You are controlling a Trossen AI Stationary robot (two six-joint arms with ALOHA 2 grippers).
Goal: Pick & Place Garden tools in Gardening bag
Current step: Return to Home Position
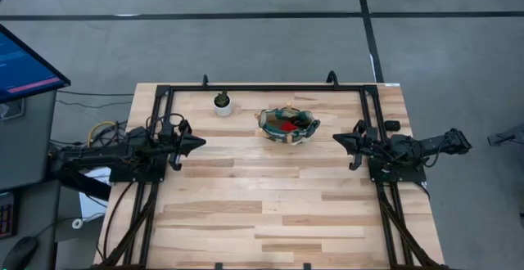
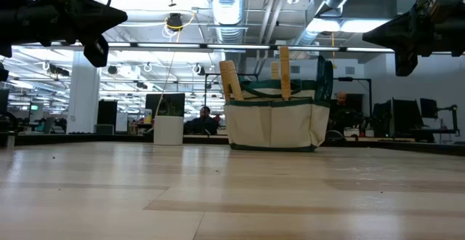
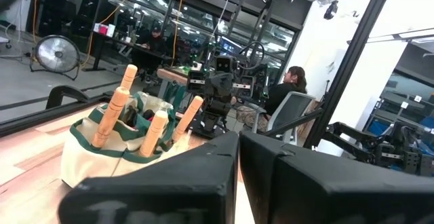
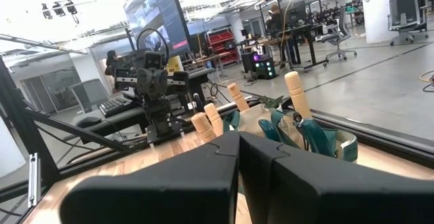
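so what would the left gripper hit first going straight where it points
Probably the right gripper, which faces the left gripper head-on; the gardening bag looks just off that line, though only narrowly.

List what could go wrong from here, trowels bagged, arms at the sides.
The trowel handles stick well above the rim of the soft gardening bag; one might topple out. The small white pot stands beside the bag on the left end effector's side; a low sweep could knock it. The right end effector waits opposite.
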